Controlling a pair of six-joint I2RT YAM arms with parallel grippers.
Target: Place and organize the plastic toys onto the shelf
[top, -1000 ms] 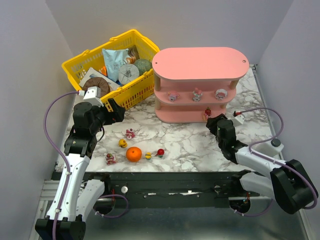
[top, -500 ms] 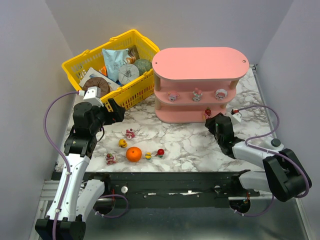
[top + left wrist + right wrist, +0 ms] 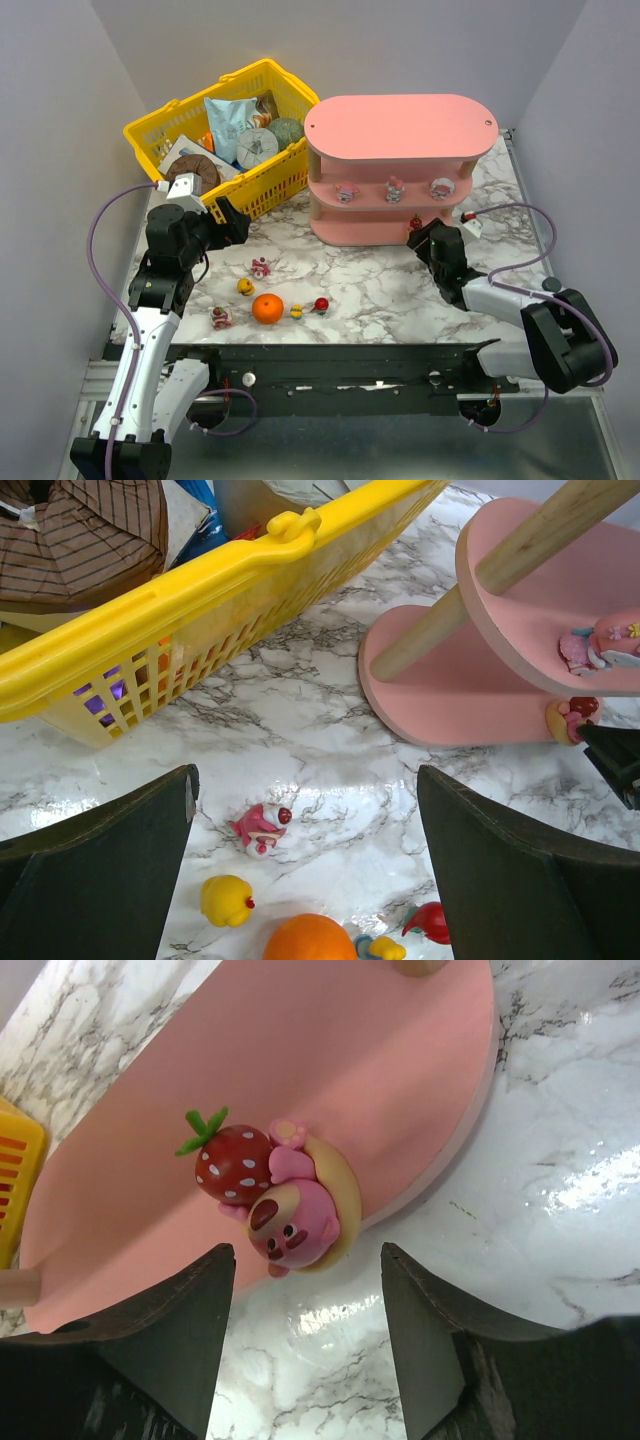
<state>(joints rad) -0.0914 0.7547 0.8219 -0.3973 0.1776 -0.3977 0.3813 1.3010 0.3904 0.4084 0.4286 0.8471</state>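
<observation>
Five plastic toys [image 3: 260,267] lie loose on the marbled desk [image 3: 380,285] around an orange ball [image 3: 267,309] in the overhead view, well apart from the pink shelf [image 3: 400,125], whose middle tier carries three figurines [image 3: 394,189]. The right jaws sit at the right end of the bottom tier beside a strawberry bear figurine [image 3: 415,222]. The left jaws hover near the yellow basket [image 3: 250,70], on the arm nearer the loose toys

From the left wrist, the left jaws stand spread wide and empty. A pink figurine [image 3: 262,828] lies on the desk ahead between them, with a yellow figurine [image 3: 225,900] and the ball closer to the camera

From the right wrist, the right jaws are spread to either side of the strawberry bear figurine and touch neither flank. It sits at the very rim of the bottom board, slightly overhanging, straight ahead of the fingertips, its strawberry-to-bear line slanting across the gap. Whatever this arm does next, nudge or retreat, looks to turn on that overhang
</observation>
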